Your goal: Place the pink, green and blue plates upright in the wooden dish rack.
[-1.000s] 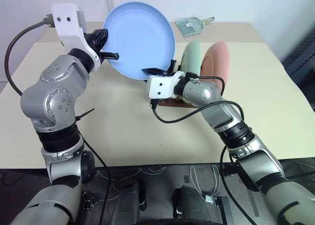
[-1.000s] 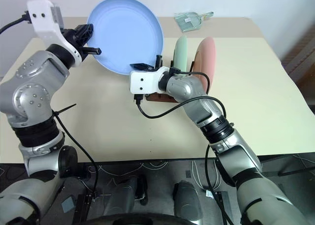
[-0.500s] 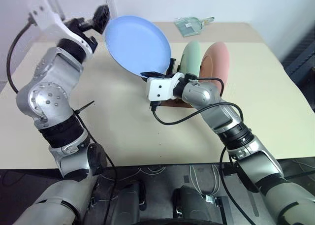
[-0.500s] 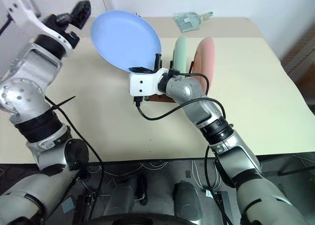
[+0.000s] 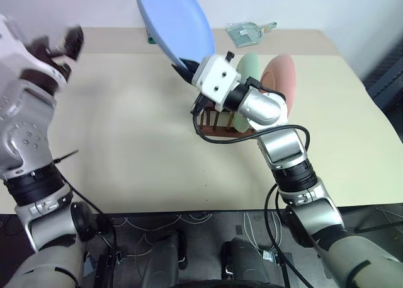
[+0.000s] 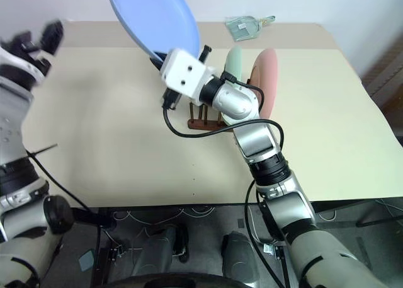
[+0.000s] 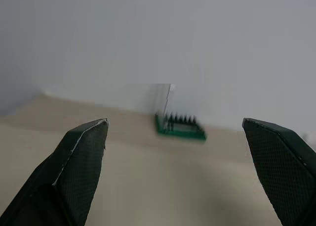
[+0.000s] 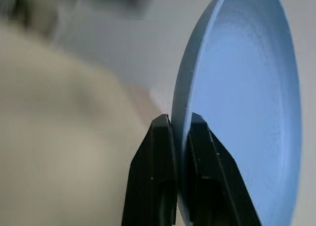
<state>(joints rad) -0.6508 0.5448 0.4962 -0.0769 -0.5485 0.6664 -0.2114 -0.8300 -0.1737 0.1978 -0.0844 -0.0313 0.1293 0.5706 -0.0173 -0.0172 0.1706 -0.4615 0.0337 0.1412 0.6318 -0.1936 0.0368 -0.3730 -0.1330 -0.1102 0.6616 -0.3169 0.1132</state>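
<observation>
The blue plate point(image 5: 175, 20) is held up in the air, tilted on edge, above the table's far middle. My right gripper point(image 8: 181, 122) is shut on its lower rim, one finger on each face. Just right of that gripper, the green plate point(image 5: 249, 68) and the pink plate point(image 5: 281, 77) stand upright in the wooden dish rack point(image 5: 217, 123). The rack's front pegs are free. My left gripper point(image 5: 68, 42) is off at the far left, well away from the plate, open with nothing between its fingers point(image 7: 79, 159).
A green tray of bits point(image 7: 180, 127) stands near the table's far edge, partly behind the blue plate. A clear plastic item point(image 5: 247, 32) lies at the back right. The cream table point(image 5: 126, 130) is bare in front of the rack.
My left gripper has let go of the blue plate, opened and swung away to the left. The right gripper has lifted and rolled, tipping the plate up higher on edge.
</observation>
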